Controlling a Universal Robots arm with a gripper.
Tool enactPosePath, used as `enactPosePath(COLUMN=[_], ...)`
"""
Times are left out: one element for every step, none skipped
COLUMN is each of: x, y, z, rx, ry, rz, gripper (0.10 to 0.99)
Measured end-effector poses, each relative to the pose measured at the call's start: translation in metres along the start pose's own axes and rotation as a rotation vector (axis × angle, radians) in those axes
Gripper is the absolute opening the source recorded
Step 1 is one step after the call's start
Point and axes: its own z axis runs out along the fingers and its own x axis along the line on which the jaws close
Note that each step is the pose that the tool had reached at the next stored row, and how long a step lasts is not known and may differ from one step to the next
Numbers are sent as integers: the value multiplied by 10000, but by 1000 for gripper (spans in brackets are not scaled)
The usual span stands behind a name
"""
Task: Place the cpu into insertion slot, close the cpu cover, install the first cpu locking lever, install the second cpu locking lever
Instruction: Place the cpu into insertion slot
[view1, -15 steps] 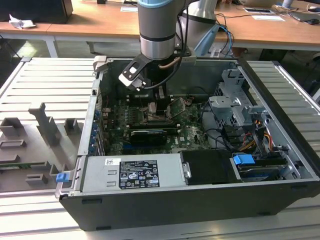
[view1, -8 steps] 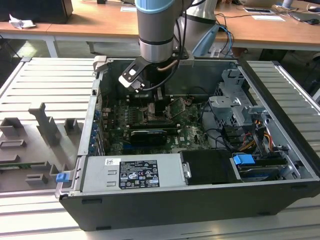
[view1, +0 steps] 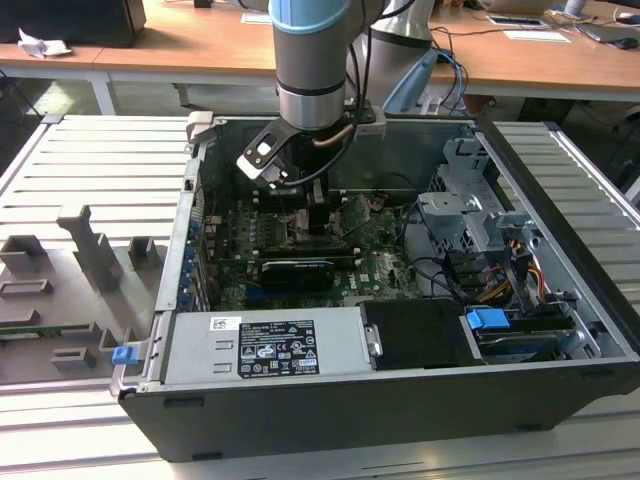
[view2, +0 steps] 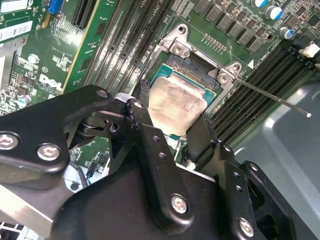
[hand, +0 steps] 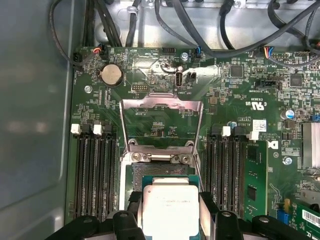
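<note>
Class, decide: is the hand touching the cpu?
Touching. In the first wrist view the hand clamps the cpu by two opposite edges.

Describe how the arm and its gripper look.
The arm is a silvery-grey cylinder with a pale blue band. The gripper is matte black, its fingers built of angular linked plates dotted with silver screw heads.
</note>
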Motion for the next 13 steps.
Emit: enactPosePath(x=[0,0,0,0,0,0,0,1,1,5,8,13,17], y=[0,0,0,0,0,-1,-1,-1,-1,-3,-3,-4,-5], z=[1,2,3,5,8,9,13,17,20,25,32,47,58], rx=[1,0,0,-1,-1,0,-1,-3,-1,0,-1,-1,-1], ry=[-1,0,1,1,2,0,2,4,1,-1,-1,0,-3], rz=[0,0,0,1,1,1,2,2,6,11,13,11,16], gripper=[537,537,537,537,537,537,537,537,537,537,537,537,537])
